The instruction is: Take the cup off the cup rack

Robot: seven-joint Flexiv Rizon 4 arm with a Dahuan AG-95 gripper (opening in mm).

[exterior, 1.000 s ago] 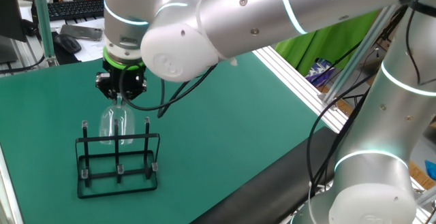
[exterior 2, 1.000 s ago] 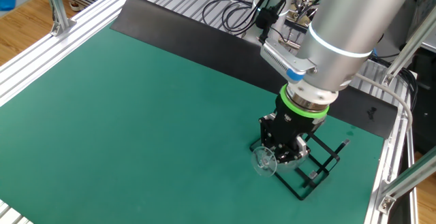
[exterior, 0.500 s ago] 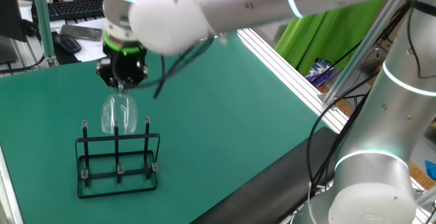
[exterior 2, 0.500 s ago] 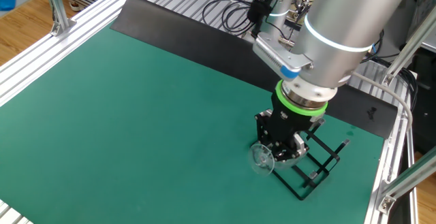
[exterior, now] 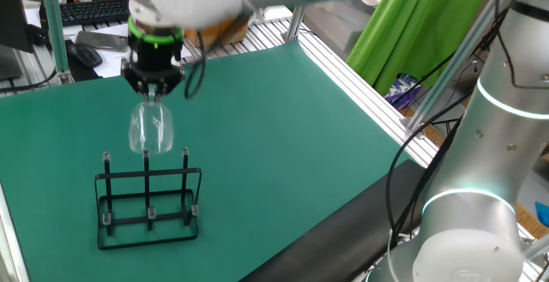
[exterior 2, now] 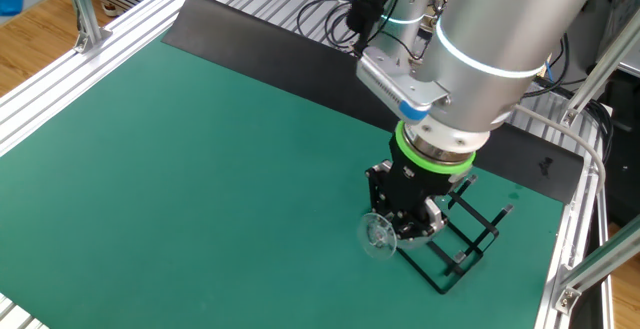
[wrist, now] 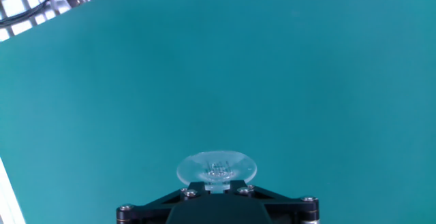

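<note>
The cup (exterior: 150, 130) is a clear stemmed glass hanging bowl-down from my gripper (exterior: 151, 95), which is shut on its stem. It hangs just above the cup rack (exterior: 147, 198), a low black wire frame with pale-tipped posts, and its rim is about level with the post tops. In the other fixed view the cup (exterior 2: 380, 235) sticks out to the left of the gripper (exterior 2: 398, 219), in front of the rack (exterior 2: 462, 237). In the hand view the round foot of the cup (wrist: 216, 167) shows just beyond the gripper (wrist: 216, 183); the rack is out of view there.
The green mat (exterior: 283, 136) covers the table. An aluminium frame edge (exterior: 369, 93) runs along the right side. A keyboard (exterior: 94, 12) and mouse lie behind the table. A black strip (exterior 2: 290, 49) and cables lie along the far edge in the other fixed view.
The gripper has risen with the cup, lifting the bowl from among the rack's posts to just above them. The rack has stayed in place.
</note>
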